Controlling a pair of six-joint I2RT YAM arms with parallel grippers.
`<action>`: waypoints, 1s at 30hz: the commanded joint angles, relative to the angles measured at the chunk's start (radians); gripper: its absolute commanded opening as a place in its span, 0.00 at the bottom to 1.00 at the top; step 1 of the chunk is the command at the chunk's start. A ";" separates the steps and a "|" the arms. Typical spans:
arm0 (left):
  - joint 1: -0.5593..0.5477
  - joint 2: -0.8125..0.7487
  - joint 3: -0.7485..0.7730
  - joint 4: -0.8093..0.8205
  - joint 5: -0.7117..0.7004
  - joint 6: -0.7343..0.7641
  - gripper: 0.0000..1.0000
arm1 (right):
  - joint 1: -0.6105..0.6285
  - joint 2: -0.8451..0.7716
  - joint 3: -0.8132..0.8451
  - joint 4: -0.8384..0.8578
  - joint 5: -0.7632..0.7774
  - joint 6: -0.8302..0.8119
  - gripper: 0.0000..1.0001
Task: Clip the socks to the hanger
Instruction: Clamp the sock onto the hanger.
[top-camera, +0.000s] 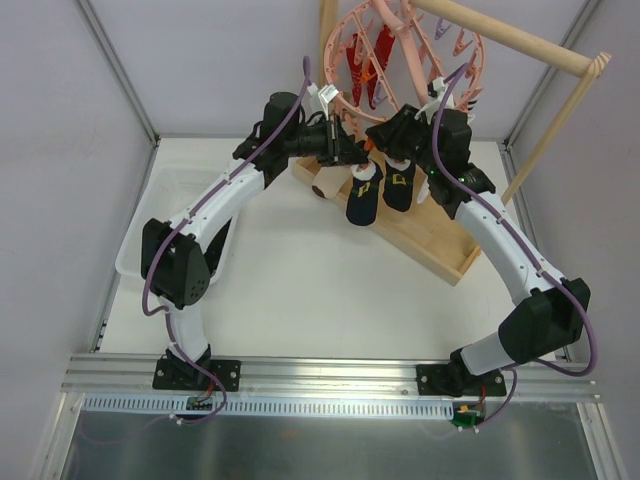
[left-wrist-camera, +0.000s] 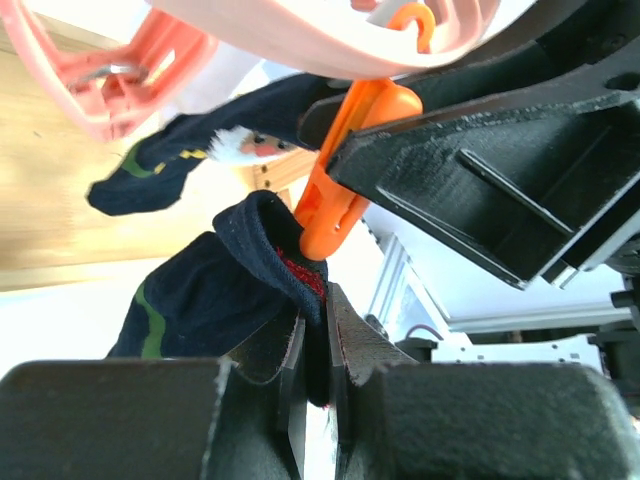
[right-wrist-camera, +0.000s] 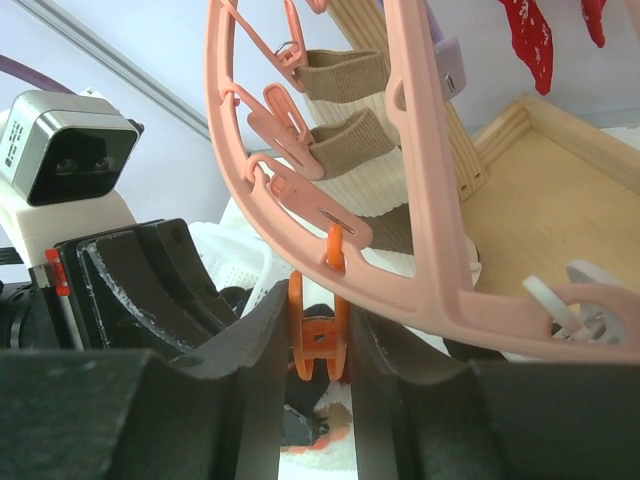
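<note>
The pink ring hanger (top-camera: 405, 50) hangs from the wooden rod. My left gripper (top-camera: 350, 152) is shut on the cuff of a dark navy sock (top-camera: 363, 200), held up under the ring; the left wrist view shows the cuff (left-wrist-camera: 255, 260) pinched between the fingers (left-wrist-camera: 318, 320). My right gripper (top-camera: 387, 140) is shut on an orange clip (right-wrist-camera: 320, 335) under the hanger rim (right-wrist-camera: 430, 290), squeezing its upper arms. The clip's lower end (left-wrist-camera: 330, 215) touches the sock's cuff. A second dark sock (top-camera: 400, 185) hangs beside it, and also shows in the left wrist view (left-wrist-camera: 150, 170).
The pale wooden stand's tray (top-camera: 440, 250) lies under the socks, its rod (top-camera: 520, 40) crossing the top right. Red socks (top-camera: 362, 70) and brown-and-white striped socks (right-wrist-camera: 345, 75) hang on the hanger. A white basket (top-camera: 165, 200) sits at the left.
</note>
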 joint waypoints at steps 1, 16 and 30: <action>-0.016 -0.070 0.013 0.014 -0.024 0.061 0.00 | -0.001 -0.008 0.042 0.011 -0.025 0.029 0.01; -0.027 -0.077 0.044 0.017 0.025 0.079 0.00 | -0.001 -0.033 0.017 0.005 0.003 -0.013 0.01; -0.030 -0.060 0.090 0.020 0.014 0.056 0.00 | 0.011 -0.059 0.002 -0.014 0.031 -0.074 0.01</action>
